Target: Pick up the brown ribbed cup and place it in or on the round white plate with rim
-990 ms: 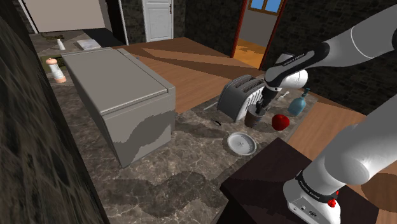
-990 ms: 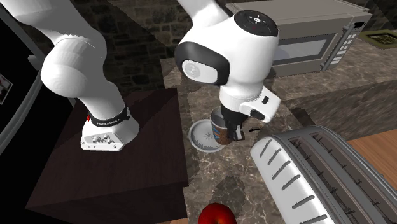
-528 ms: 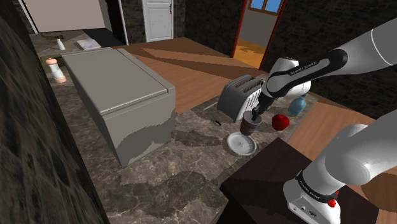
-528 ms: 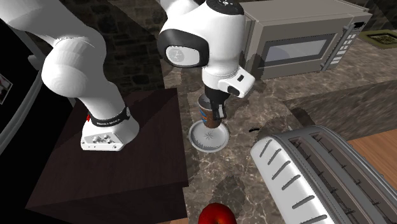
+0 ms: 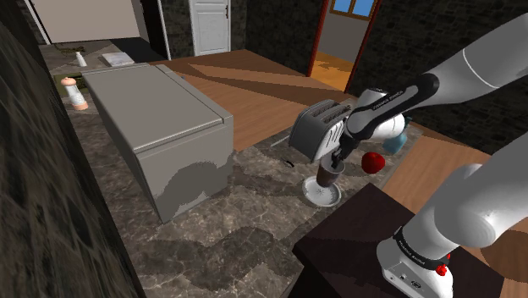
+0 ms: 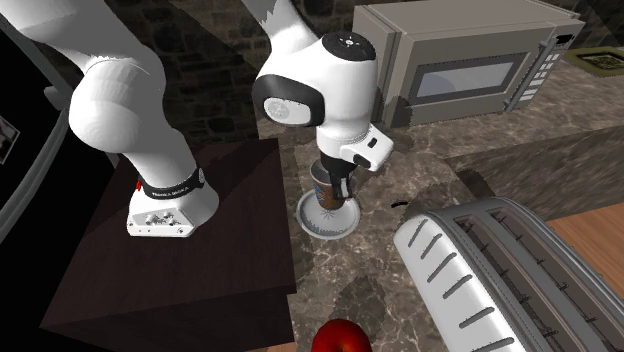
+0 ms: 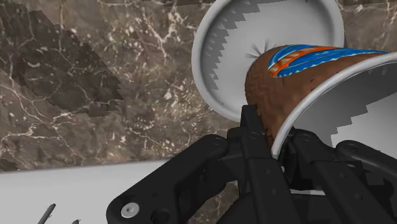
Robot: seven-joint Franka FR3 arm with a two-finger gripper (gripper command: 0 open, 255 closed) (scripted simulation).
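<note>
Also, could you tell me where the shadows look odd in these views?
Wrist view: sawtooth-edged shadows cross the plate and the inside of the cup. Shoulder view: soft dark patches lie on the counter, and light and dark bands stripe the floor.

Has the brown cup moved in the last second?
Yes. In the shoulder view the brown cup has travelled down-left, away from the toaster, and is now over the white plate.

I see a grey microwave (image 5: 161, 127) on dark marble counter (image 5: 211, 237) | wooden floor (image 5: 254, 89) behind microwave | white door (image 5: 209, 25) far behind it | window (image 5: 354, 7) past red-framed doorway (image 5: 338, 52) beyond microwave
</note>
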